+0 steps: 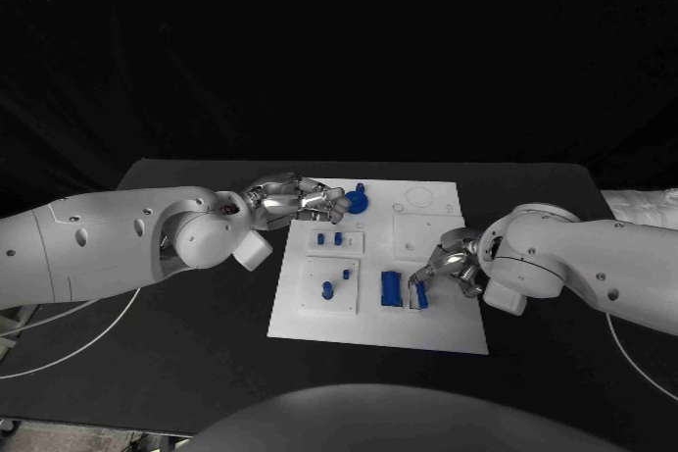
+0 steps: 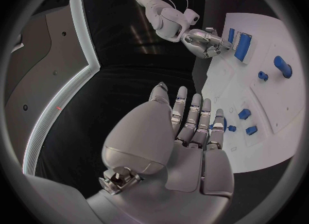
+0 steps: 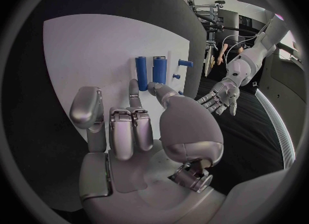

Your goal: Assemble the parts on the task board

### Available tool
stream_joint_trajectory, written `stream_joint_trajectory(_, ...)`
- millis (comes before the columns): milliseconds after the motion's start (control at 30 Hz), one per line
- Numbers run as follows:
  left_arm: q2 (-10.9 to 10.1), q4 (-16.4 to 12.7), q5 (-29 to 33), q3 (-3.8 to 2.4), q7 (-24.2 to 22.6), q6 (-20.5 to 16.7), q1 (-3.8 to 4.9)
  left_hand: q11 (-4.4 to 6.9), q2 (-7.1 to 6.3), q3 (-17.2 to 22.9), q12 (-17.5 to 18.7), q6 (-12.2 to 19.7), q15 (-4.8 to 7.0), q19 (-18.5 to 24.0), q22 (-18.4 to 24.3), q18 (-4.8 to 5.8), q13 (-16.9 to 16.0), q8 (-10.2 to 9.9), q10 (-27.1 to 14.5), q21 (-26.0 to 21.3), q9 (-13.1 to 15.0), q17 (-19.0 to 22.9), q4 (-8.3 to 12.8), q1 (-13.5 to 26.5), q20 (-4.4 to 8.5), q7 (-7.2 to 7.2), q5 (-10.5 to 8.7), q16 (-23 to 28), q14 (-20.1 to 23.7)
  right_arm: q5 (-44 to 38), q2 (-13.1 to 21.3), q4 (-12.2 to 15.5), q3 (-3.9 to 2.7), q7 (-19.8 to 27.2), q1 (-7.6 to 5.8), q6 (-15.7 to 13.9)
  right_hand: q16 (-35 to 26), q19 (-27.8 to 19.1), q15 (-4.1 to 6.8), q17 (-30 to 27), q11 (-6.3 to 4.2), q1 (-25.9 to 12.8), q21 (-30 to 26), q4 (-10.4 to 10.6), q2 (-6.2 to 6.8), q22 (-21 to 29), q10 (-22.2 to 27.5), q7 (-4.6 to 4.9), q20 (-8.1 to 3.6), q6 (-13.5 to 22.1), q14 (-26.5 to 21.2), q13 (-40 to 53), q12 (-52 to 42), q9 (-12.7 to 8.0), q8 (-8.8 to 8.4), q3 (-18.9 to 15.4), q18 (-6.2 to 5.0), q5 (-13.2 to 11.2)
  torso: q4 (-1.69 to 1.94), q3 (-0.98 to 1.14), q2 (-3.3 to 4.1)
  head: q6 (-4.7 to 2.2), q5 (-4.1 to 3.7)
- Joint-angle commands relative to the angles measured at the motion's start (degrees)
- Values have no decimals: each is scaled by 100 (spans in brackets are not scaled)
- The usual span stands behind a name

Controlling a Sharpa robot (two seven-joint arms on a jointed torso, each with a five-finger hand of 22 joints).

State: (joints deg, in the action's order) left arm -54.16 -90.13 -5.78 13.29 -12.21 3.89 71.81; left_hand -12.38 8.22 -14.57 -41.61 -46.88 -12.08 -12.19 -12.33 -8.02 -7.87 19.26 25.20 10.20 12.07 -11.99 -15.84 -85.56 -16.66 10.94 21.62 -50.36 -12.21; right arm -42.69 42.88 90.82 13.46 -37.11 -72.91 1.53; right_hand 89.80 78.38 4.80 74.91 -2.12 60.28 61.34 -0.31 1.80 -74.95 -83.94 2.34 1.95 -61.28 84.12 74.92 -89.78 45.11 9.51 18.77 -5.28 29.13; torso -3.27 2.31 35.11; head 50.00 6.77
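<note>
The parts you want first are the two blue cylinders (image 1: 392, 287) lying side by side on the task board (image 1: 438, 329), right under the fingertips of your right hand (image 1: 450, 266). They look like small hard plastic pieces, so they are likely light and stiff, and they will not squash. They are round and smooth, so they may roll or slip away if you push on one from only one side. Take one by its long sides, near the middle, with a finger on each side, and lift it straight up. Your right hand most likely holds the thinner cylinder; in the right wrist view its fingers (image 3: 132, 118) are half curled with gaps between them, and they reach down to that cylinder (image 3: 141, 72). Just past the cylinders from that hand lies a small blue peg (image 3: 185, 63). Farther across the board, your left hand (image 1: 294, 201) hangs over the far corner, next to a round blue part (image 1: 358, 199). Its fingers (image 2: 193, 118) are straight and a little apart, and it holds nothing. Below its fingertips sit some small blue pieces (image 2: 244, 114), tiny and easy to knock, so move slowly near them.
</note>
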Motion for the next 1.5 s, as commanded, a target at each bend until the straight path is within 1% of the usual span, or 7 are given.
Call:
stream_joint_trajectory(33,11,-9,-18,-4,-23,108,-2,7,2,29,9,-25,-3,13,5,-41,6,24,41,13,-6,10,-8,-57,-12,7,20,-29,-31,-82,-20,-10,2,32,6,36,20,-45,-43,1509,55,-65,-32,12,-14,-723,-606,9,13,27,588,1508,-22,12,-37,13,-52,-146,1,1,2,0,8)
stream_joint_trajectory(167,9,-7,-19,-4,-21,111,-4,7,2,29,9,-24,-3,13,6,-41,6,24,41,13,-7,10,-8,-58,-12,7,21,-29,-31,-88,-29,-14,2,30,8,40,20,-41,-46,1509,57,-124,-41,45,-31,-724,-606,9,17,10,588,1508,-22,16,-45,-17,-53,-366,-2,-2,2,0,6)
stream_joint_trajectory(467,12,-4,-21,-4,-19,120,-9,6,1,31,10,-24,-4,14,6,-41,7,23,41,13,-8,11,-6,-65,-12,6,25,-29,-31,-102,-35,-17,2,26,10,45,20,-37,-44,1509,54,-287,-68,175,-62,-722,-606,5,19,-36,588,1508,-22,20,-53,-94,-56,-617,4,1,2,0,13)
stream_joint_trajectory(867,16,0,-21,-4,-15,127,-12,5,0,35,11,-24,-6,15,6,-39,9,23,41,13,-10,13,-1,-84,-12,5,38,-29,-30,-129,-26,-21,2,26,11,40,20,-59,-48,1509,58,-367,-127,262,-115,-711,-606,9,21,-48,588,1508,-22,21,-62,-117,-64,-679,0,1,-1,0,21)
stream_joint_trajectory(1000,13,0,-21,-4,-13,126,-12,5,0,35,11,-24,-6,15,6,-39,9,23,41,13,-10,13,-1,-84,-12,5,38,-29,-30,-175,-12,-16,2,25,11,45,20,-65,-48,1509,56,-375,-146,268,-83,-710,-606,5,24,-53,588,1508,-22,34,-64,-157,-65,-863,0,1,0,0,25)
stream_joint_trajectory(1333,16,0,-22,-4,-8,128,-13,5,-1,38,12,-25,-7,15,6,-39,10,23,41,14,-11,14,1,-94,-12,5,49,-29,-30,-278,26,4,2,31,15,92,20,-88,-58,1509,68,-331,-245,260,61,-696,-606,16,31,-74,588,1508,-22,127,-43,-425,-76,-2134,0,2,2,0,29)
stream_joint_trajectory(1500,13,-4,-22,-4,2,133,-14,5,-1,38,12,-25,-7,15,6,-39,10,23,41,14,-11,14,1,-94,-12,5,49,-29,-30,-302,42,19,2,45,17,64,20,-94,-77,1509,92,-442,-279,370,163,-693,-606,39,47,-48,588,1508,-22,213,-16,-664,-78,-2591,2,0,3,0,24)
